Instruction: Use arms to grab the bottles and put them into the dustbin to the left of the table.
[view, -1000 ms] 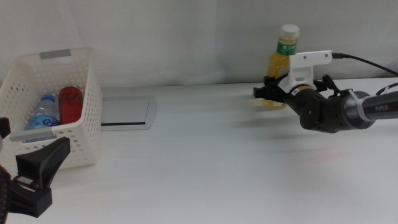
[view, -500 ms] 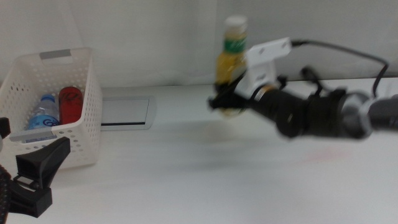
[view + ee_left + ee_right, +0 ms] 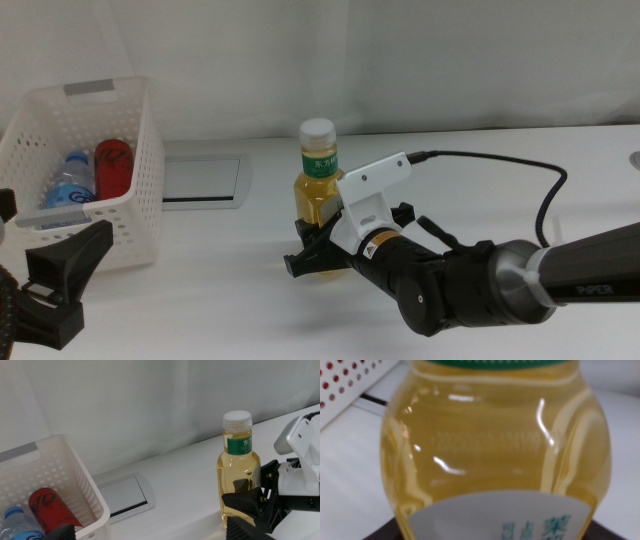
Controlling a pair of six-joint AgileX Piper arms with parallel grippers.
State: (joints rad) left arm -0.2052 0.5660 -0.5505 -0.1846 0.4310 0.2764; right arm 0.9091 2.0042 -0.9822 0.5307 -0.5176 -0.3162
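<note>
Transport of the yellow-drink bottle (image 3: 318, 178) is judged to be the step in hand: it is pinched low on its body between the jaws of the right gripper (image 3: 318, 258), its long axis upright and its white cap topmost, near the middle of the table (image 3: 200, 310). Whether its base touches the tabletop or hangs just above it cannot be told. In the right wrist view the yellow body fills the picture, so the bottle is seated deep in that claw. The dustbin (image 3: 140, 150) lies to the left of the held bottle, well apart, with the grey cable hatch (image 3: 200, 182) between them; the water bottle (image 3: 70, 180) and red can (image 3: 113, 165) are already inside. Open tabletop is seen along the whole way, yet the dustbin's near wall stands tall, so release on the tabletop, outside it, is judged to come first. The left gripper (image 3: 55, 285) waits near the bottom edge, close beside the dustbin, and is nearer to it than the right; its jaws are wide open.
</note>
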